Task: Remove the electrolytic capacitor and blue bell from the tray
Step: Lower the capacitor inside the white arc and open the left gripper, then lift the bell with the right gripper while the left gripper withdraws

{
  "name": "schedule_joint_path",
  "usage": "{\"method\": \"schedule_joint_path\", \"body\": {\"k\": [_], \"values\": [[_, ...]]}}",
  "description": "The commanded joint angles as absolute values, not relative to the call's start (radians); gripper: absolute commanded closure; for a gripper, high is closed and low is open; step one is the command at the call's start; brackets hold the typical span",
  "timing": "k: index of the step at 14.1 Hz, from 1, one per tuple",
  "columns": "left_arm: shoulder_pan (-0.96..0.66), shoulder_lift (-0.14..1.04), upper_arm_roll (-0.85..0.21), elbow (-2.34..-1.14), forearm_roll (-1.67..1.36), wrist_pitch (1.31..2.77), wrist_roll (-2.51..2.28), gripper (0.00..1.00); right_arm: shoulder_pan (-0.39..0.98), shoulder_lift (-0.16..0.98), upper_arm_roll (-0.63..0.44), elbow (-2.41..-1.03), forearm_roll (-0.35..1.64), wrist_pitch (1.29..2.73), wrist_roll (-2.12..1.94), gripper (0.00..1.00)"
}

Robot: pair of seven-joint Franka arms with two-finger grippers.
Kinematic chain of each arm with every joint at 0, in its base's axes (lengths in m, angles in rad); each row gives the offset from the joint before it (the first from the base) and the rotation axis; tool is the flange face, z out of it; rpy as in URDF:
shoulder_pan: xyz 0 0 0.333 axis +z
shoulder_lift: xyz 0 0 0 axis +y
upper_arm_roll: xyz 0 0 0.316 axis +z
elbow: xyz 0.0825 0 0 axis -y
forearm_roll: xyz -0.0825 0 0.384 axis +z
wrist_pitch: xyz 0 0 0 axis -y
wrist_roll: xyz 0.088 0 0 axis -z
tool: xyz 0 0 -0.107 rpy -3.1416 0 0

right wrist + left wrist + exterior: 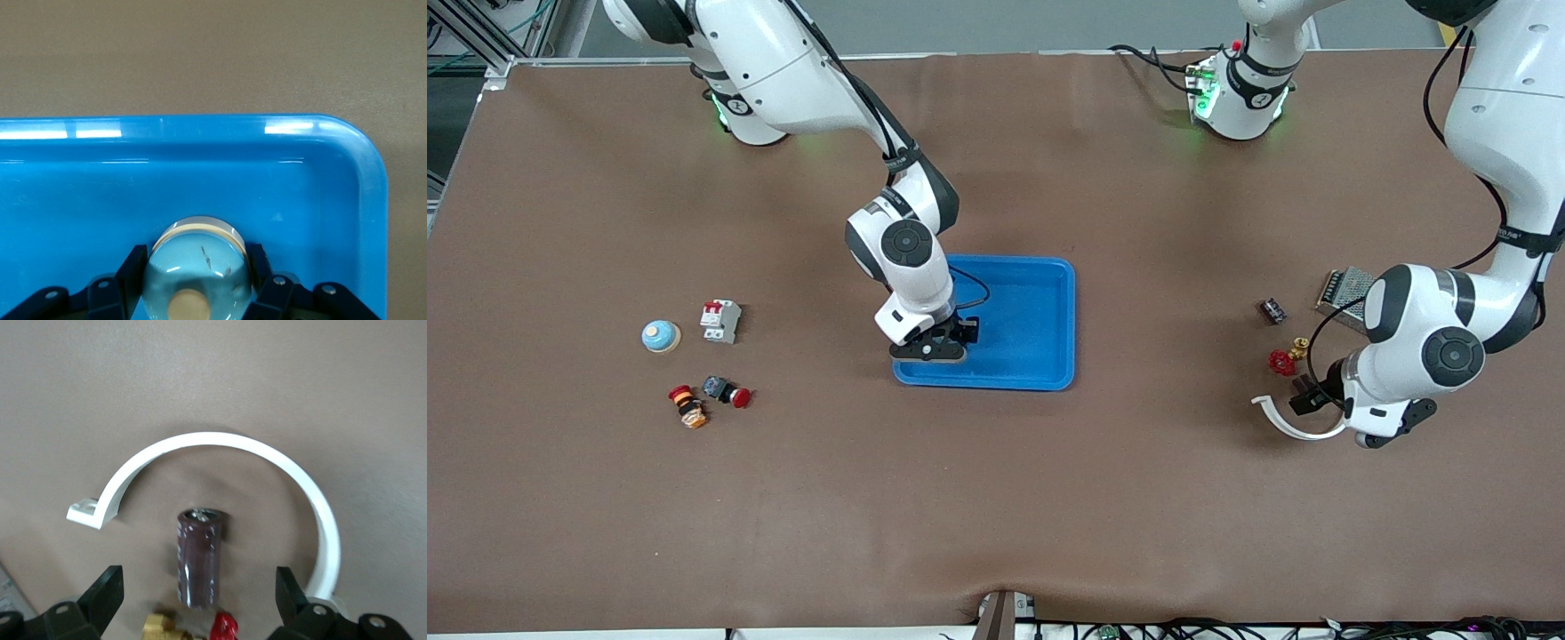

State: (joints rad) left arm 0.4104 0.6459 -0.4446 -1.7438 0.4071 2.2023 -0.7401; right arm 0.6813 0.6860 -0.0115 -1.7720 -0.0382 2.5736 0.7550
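Note:
A light blue bell (199,267) with a tan button sits in the blue tray (1032,320), in the corner nearest the front camera on the right arm's side. My right gripper (930,349) is shut on it, one finger pressed against each side. In the front view the gripper hides most of this bell. A dark maroon capacitor (198,559) lies on the table inside a white curved clamp (220,443). My left gripper (198,587) hangs low over it, open, with its fingers wide apart and clear of it. A second bell (661,336) stands toward the right arm's end.
Beside the capacitor lie a brass valve with a red handle (1285,360), a small dark part (1272,310) and a metal power supply (1347,286). Near the second bell are a white circuit breaker (720,321) and two red push buttons (727,391).

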Motion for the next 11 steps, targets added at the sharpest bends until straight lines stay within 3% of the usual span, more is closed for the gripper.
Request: {"method": "schedule_joint_path", "body": {"k": [1, 11], "values": [[0.417, 0.571, -0.465, -1.756, 0.414, 2.132, -0.735, 0.0, 0.704, 0.67, -0.02, -1.759, -0.049, 2.539, 0.773, 0.6], [0.419, 0.456, -0.552, -1.586, 0.373, 1.821, -0.577, 0.0, 0.634, 0.39, -0.02, -1.787, -0.041, 2.131, 0.566, 0.6]]}}
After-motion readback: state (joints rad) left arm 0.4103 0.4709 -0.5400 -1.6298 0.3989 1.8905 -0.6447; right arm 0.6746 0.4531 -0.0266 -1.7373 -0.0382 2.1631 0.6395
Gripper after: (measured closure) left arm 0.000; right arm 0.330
